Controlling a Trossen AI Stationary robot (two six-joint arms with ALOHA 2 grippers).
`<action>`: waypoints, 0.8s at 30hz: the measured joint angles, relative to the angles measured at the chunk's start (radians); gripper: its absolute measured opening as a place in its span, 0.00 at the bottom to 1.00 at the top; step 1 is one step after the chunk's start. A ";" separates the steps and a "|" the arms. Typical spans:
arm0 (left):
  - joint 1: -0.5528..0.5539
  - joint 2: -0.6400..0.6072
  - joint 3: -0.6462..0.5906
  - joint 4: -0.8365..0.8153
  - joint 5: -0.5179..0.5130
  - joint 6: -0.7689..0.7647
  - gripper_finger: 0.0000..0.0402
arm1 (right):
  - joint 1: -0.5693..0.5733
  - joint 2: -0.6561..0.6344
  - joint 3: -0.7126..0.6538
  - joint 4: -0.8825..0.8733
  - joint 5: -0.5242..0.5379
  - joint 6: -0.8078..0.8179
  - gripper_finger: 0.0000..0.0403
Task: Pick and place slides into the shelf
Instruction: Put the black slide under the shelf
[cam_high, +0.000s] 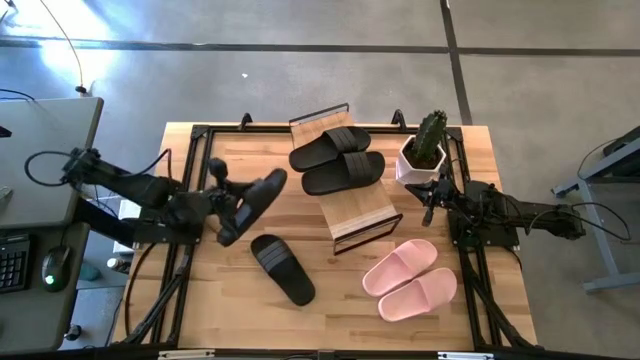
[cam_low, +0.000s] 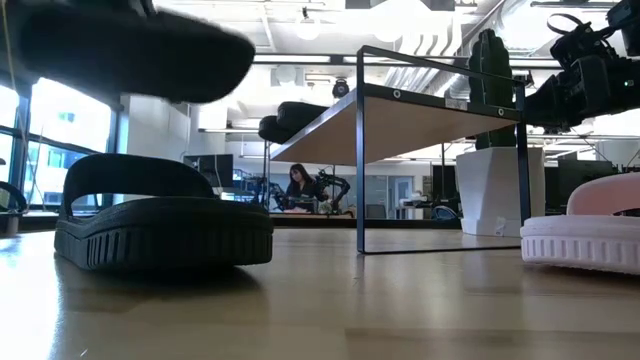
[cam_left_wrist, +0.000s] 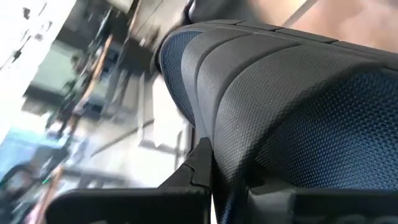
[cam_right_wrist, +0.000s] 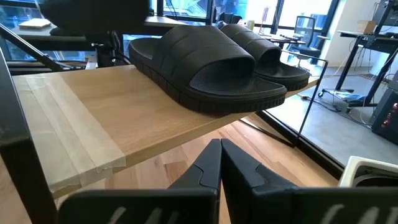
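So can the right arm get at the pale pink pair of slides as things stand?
Probably yes. The right gripper, shut and holding nothing, hangs beside the white cactus pot, with the pale pink pair of slides lying on bare table nearby. Nothing sits between them; the wooden shelf stands off to one side.

The black slide (cam_left_wrist: 298, 93) clamped in the left gripper (cam_high: 228, 205) is matte, rubbery-looking stuff with a fine pebbled grain and smooth ribs across the strap. The pair of black slides (cam_right_wrist: 217, 59) just ahead of the right gripper (cam_right_wrist: 219, 152) has the same matte finish, dimpled footbeds too. Under that pair, the shelf (cam_right_wrist: 81, 118) is a pale, smooth wood board in a thin black metal frame. The table (cam_high: 320, 320) is light wood with visible grain. The pink slides (cam_high: 410, 280) look matte, with a ribbed sole edge.
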 joint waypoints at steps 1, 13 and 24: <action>0.038 0.000 -0.007 -0.001 0.002 0.011 0.00 | 0.000 0.000 0.000 0.000 0.000 0.000 0.00; 0.429 0.121 -0.022 -0.040 0.210 0.234 0.00 | 0.000 0.000 0.000 0.000 -0.009 0.029 0.00; 0.612 0.381 -0.022 -0.005 0.264 0.538 0.00 | 0.000 0.000 0.000 0.000 -0.010 0.027 0.00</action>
